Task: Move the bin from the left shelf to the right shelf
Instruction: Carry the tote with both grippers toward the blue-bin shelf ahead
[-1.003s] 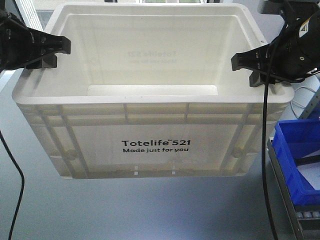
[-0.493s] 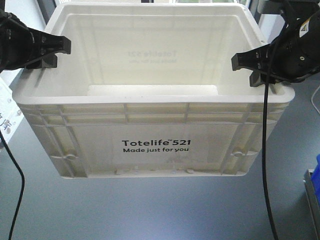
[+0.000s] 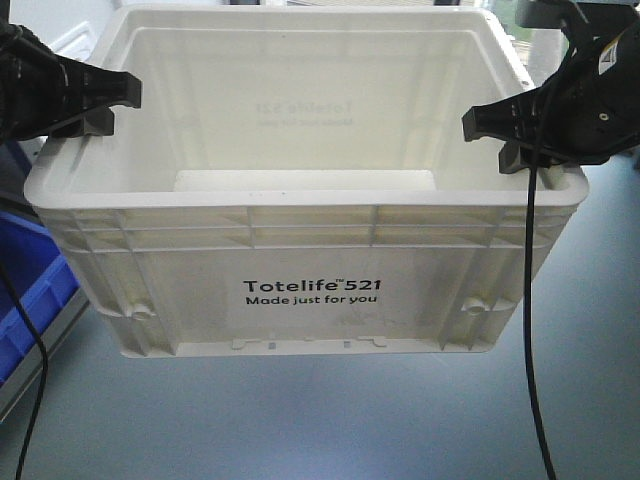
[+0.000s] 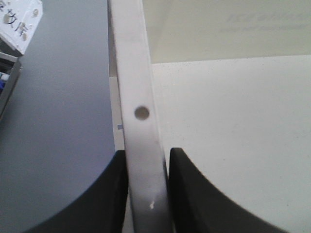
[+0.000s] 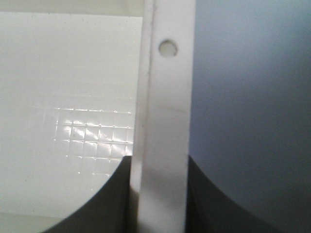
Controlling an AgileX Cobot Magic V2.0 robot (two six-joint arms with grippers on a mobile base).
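Two black fingers (image 4: 108,194) of the left gripper (image 4: 148,154) pinch the rim (image 4: 137,73) of the bin (image 4: 228,126) at the bottom of the left wrist view. They stand narrow, one on each side, with only the white strip between them. A small hole (image 4: 141,112) sits in the rim just above the grip. The right gripper (image 5: 159,162) does the same at the bottom of its own view, drawn in tight on the opposite rim.

In the front view the bin fills the middle of the frame. It hangs level and empty, its print faces the camera, and its base is clear of the grey floor (image 3: 300,430).

Bin and grippers sit where they sat in the frame a second ago, so the hold has not slipped. The surroundings have slid. The blue bin that showed at lower right is gone, and a blue bin (image 3: 28,295) now shows at lower left, partly behind the white one.

My reading is that the base is moving with the load carried, so the transfer is mid-way. No target shelf is plainly in view, and the set-down is not yet begun.
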